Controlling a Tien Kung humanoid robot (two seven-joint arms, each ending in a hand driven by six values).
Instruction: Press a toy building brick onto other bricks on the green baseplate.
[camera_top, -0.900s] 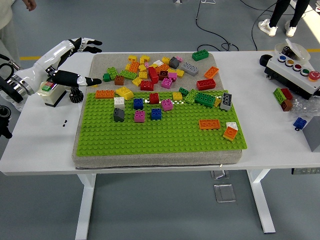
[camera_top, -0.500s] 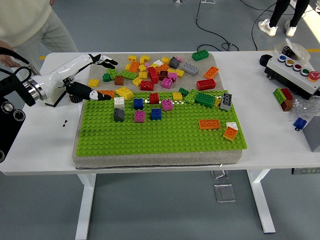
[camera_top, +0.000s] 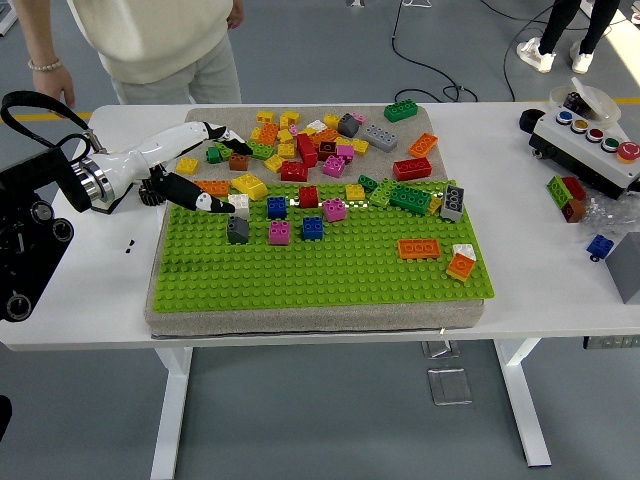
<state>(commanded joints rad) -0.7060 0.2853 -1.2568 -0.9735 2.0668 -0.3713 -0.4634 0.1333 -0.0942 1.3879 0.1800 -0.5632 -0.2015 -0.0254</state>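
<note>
The left hand (camera_top: 205, 170) reaches in from the left of the frame, its fingers spread apart and holding nothing; the thumb tip points down toward the upper left corner of the green baseplate (camera_top: 320, 270), while the upper fingers stretch toward the loose bricks behind it. Just below and right of the thumb tip stands a white brick (camera_top: 238, 206), with a dark grey brick (camera_top: 237, 230) in front of it (whether the thumb touches the white one cannot be told). An orange brick (camera_top: 212, 187) lies under the hand at the plate's back edge, and a yellow brick (camera_top: 249, 186) sits just right of it.

Further right on the plate stand blue, pink and red bricks in a loose cluster, and an orange flat brick (camera_top: 419, 248) lies toward the right side. A heap of mixed bricks (camera_top: 320, 135) fills the grey mat (camera_top: 200, 125) behind the plate.

The mat rests on a white table (camera_top: 90, 290). At the upper right sits a box with coloured buttons (camera_top: 590, 145). A person (camera_top: 150, 45) in a pale top stands at the upper left, behind the table, on a grey floor.
</note>
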